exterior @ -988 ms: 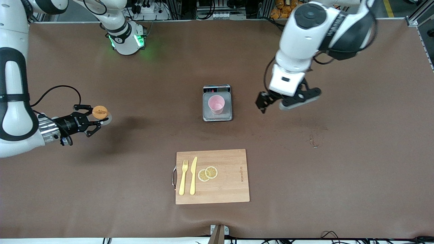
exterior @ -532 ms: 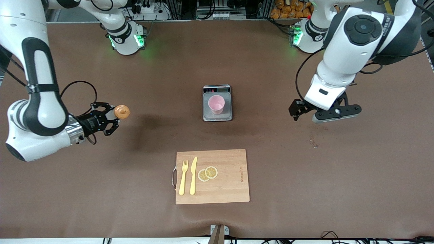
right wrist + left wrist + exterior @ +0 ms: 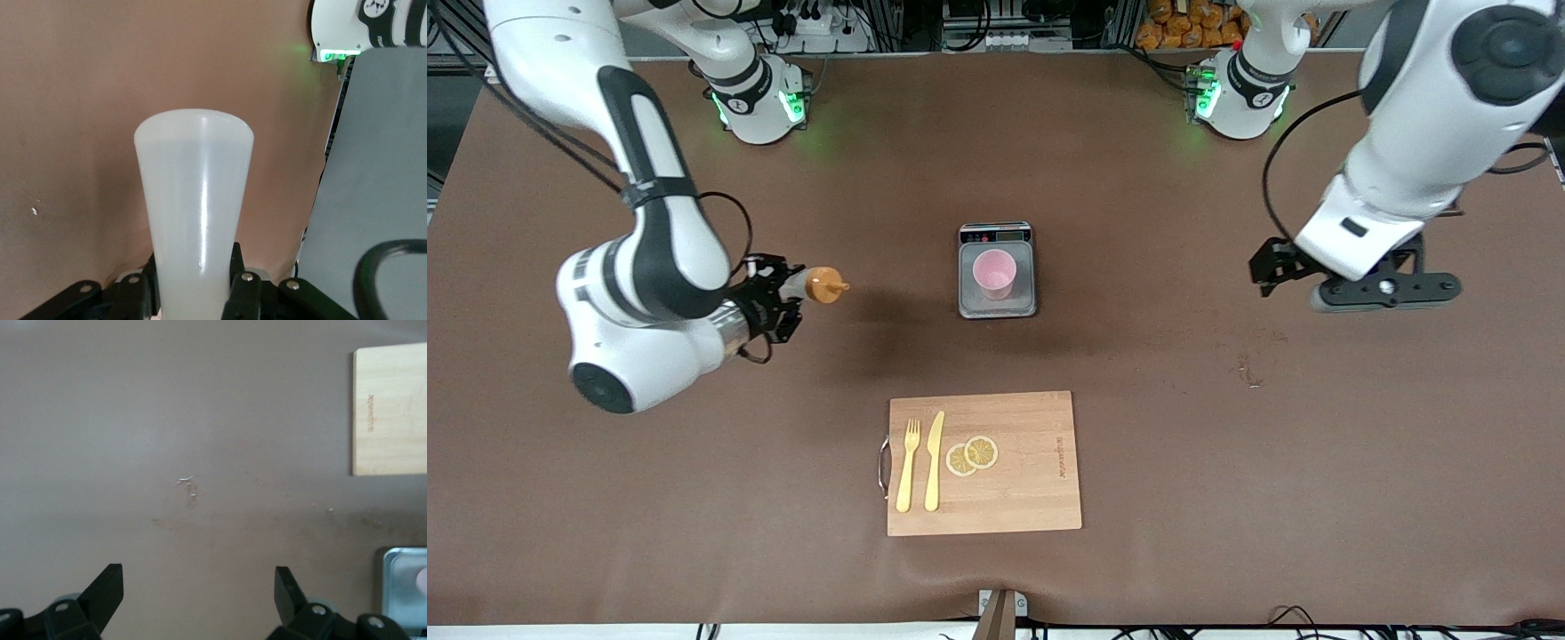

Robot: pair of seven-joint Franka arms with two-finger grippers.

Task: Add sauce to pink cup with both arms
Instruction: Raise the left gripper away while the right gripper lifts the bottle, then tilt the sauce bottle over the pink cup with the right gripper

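The right gripper [image 3: 783, 298] is clenched on the sauce bottle [image 3: 814, 285], holding it on its side in the air over bare table toward the right arm's end, orange nozzle aimed at the pink cup [image 3: 994, 273]. The cup stands on the scale [image 3: 997, 302] at the table's middle. The left gripper [image 3: 199, 600] hangs with jaws spread and nothing between them, over bare table toward the left arm's end.

scale [image 3: 997, 270], board [image 3: 1014, 498], fork [image 3: 908, 466], knife [image 3: 935, 460], lemon slices [image 3: 972, 455]
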